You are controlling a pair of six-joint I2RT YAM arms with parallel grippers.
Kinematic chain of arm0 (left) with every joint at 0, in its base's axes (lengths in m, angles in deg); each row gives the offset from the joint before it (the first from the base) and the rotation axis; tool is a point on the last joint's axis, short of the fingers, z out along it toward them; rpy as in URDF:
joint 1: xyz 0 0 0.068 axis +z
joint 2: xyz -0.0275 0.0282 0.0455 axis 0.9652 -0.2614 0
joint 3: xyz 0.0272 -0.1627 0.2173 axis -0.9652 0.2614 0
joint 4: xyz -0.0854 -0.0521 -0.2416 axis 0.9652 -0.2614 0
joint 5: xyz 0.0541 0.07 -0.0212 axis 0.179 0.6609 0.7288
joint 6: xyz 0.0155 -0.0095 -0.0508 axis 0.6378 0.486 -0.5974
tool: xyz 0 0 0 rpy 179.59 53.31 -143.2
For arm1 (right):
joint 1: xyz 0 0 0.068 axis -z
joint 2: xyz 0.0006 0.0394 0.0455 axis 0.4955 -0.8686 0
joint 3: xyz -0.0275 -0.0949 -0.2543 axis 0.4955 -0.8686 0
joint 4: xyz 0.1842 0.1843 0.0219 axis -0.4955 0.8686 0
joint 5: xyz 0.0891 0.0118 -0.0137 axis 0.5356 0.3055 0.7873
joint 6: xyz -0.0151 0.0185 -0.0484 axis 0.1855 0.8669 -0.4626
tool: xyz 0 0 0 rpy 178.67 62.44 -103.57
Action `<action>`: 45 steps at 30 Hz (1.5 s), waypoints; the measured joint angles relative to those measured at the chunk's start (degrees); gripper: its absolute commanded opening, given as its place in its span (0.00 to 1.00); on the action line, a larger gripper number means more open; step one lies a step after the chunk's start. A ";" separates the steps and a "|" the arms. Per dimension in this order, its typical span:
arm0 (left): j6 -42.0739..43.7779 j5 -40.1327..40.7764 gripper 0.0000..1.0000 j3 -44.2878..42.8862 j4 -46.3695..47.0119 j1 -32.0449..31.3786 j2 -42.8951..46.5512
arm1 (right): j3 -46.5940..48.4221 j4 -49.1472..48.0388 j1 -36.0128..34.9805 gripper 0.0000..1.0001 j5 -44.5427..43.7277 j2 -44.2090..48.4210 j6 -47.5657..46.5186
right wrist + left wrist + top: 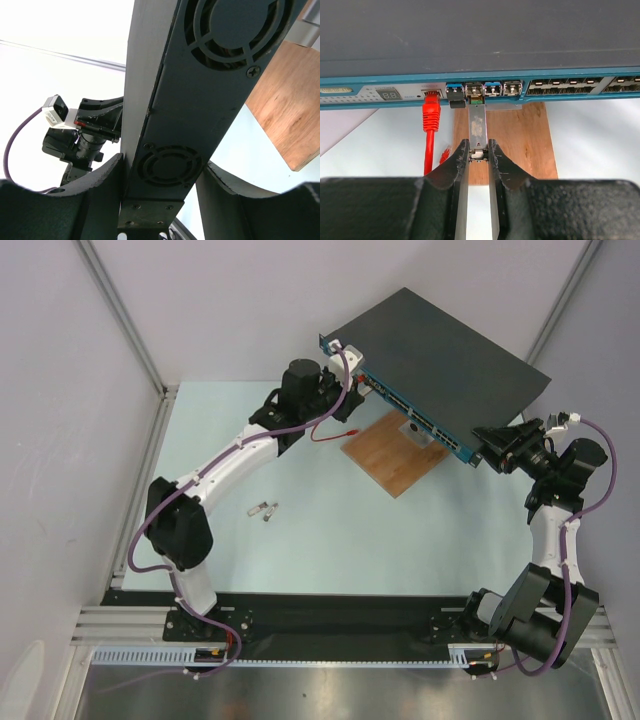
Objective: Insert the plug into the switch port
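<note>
The switch (440, 350) is a flat dark box lying slanted at the back, its blue port edge (520, 89) facing my left gripper. In the left wrist view my left gripper (478, 152) is shut on the rear end of a slim silver plug (478, 125). The plug's front end meets the mouth of a port (474, 90); how deep it sits cannot be told. My right gripper (162, 164) is clamped across the switch's vented side wall (170, 165) at its right end, and in the top view this gripper (490, 445) stands at that corner.
A red cable (431, 120) is plugged into a port left of the plug, and a small black module (455, 102) sits between them. A brown wooden board (395, 452) lies under the switch's front edge. Two small loose plugs (265, 509) lie on the table near the left arm.
</note>
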 measured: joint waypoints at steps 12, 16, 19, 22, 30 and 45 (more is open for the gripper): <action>0.00 0.22 0.00 0.00 0.66 0.00 -0.04 | 0.13 -0.17 0.02 0.00 0.55 -0.46 0.09; 0.00 0.20 0.00 0.00 0.87 0.00 -0.35 | 0.15 -0.44 0.02 0.00 0.79 -0.66 0.17; 0.04 0.20 0.00 0.00 1.07 0.00 -0.90 | 0.24 -0.44 0.02 0.00 0.92 -0.72 0.24; 0.04 0.17 0.00 0.00 1.84 0.00 -1.42 | 0.31 -0.44 0.02 0.00 0.98 -0.81 0.28; 0.00 -0.13 0.00 -1.11 2.69 0.00 -2.54 | 0.59 -0.15 0.07 0.00 1.44 -1.09 0.04; -3.32 -2.95 0.11 -12.52 -5.01 0.50 -8.96 | 1.79 2.95 -0.04 0.00 1.46 -1.11 -1.51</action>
